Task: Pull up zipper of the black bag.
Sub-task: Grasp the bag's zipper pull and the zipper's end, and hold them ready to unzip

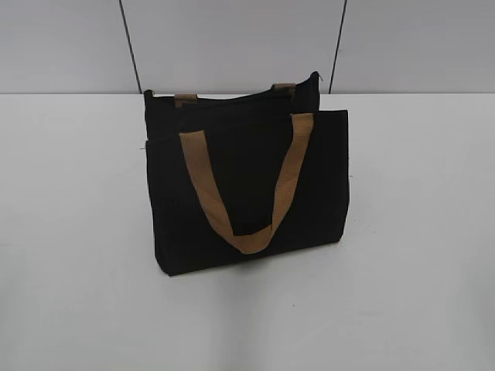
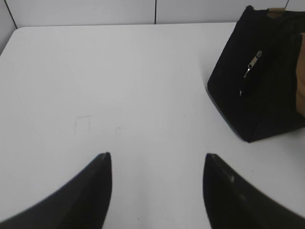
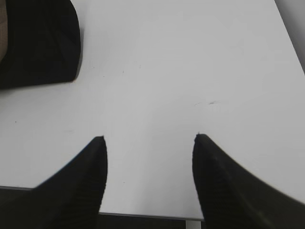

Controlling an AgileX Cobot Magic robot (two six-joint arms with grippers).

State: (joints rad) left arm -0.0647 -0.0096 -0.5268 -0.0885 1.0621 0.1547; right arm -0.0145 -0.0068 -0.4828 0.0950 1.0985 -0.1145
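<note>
With both the left gripper [image 2: 155, 164] and right gripper [image 3: 148, 145] spread and empty, I'd pinch the zipper [image 2: 251, 67] tab on the bag's left side squarely while bracing the black bag [image 1: 247, 185].

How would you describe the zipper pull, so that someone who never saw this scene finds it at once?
Start at the black bag standing on the white table. In the left wrist view, look at its narrow end panel: the zipper pull hangs there. It is a small silver metal tab, the only shiny thing against black fabric, unlike the wide tan handles.
</note>
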